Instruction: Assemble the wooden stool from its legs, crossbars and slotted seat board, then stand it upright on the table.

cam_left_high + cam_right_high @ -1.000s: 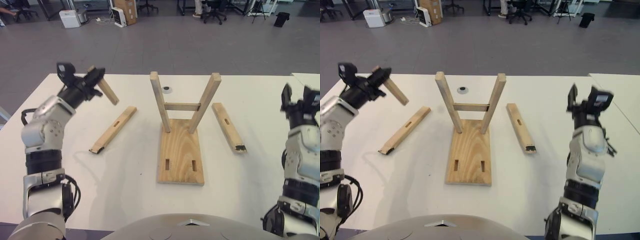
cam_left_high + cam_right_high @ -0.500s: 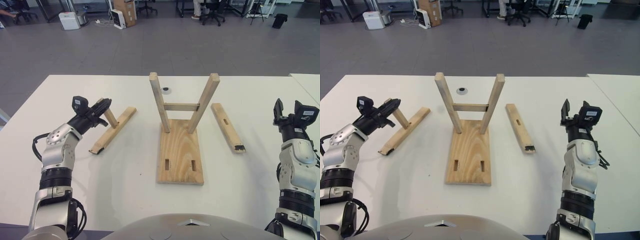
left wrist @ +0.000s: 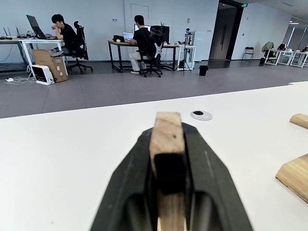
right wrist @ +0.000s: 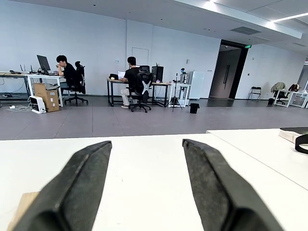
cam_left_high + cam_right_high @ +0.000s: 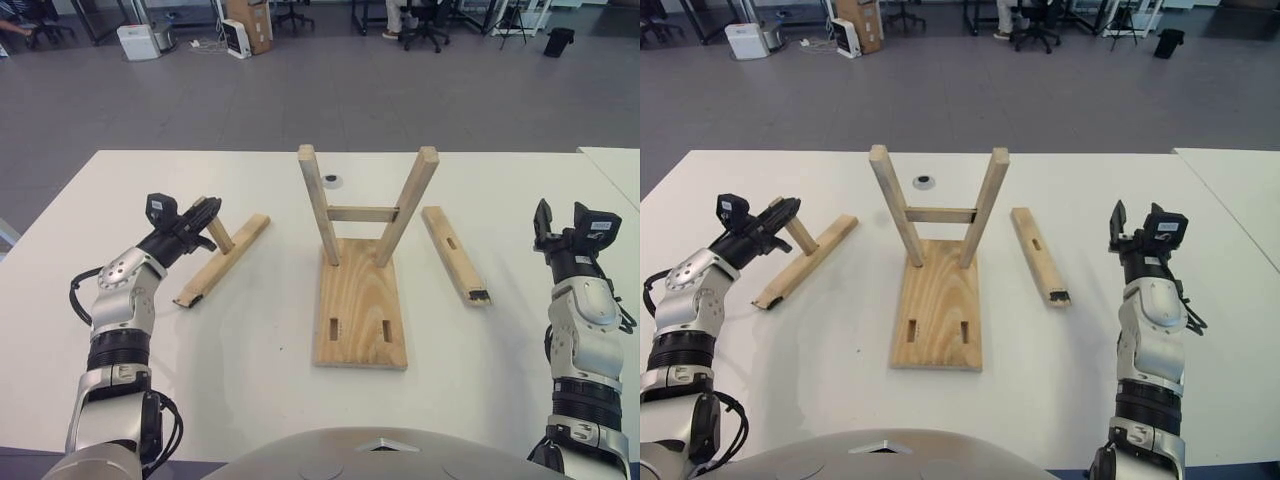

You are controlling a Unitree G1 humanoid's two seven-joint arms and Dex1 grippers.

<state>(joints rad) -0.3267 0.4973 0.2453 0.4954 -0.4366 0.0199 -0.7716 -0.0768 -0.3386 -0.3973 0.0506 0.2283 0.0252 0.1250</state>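
Table [image 5: 250, 400]: white; it carries all the wooden parts.
Seat board [image 5: 362, 300]: lies flat in the middle of the table. The two slots [image 5: 360, 327] at its near end are not yet filled.
Standing legs [image 5: 320, 205]: two of them rise from the far end of the seat board, a little spread apart, and the fitted crossbar [image 5: 363, 213] joins them.
Left loose leg [image 5: 228, 256]: lies flat, to the left of the seat board.
Right loose leg [image 5: 455, 254]: lies flat, just to the right of the seat board, well apart from the right arm.
Left gripper [image 5: 205, 213]: clenched on the loose crossbar [image 3: 166, 139], which is tilted. Its lower end comes down at the left loose leg; I cannot tell whether it sits in the slot there.
Right gripper [image 4: 147, 144]: fingers wide apart and holding nothing, above the right part of the table.
Step in hand: I think it is joining the loose crossbar to the left loose leg.
Next move: probably to line the crossbar end with the slot and press it in, with the leg kept steady.
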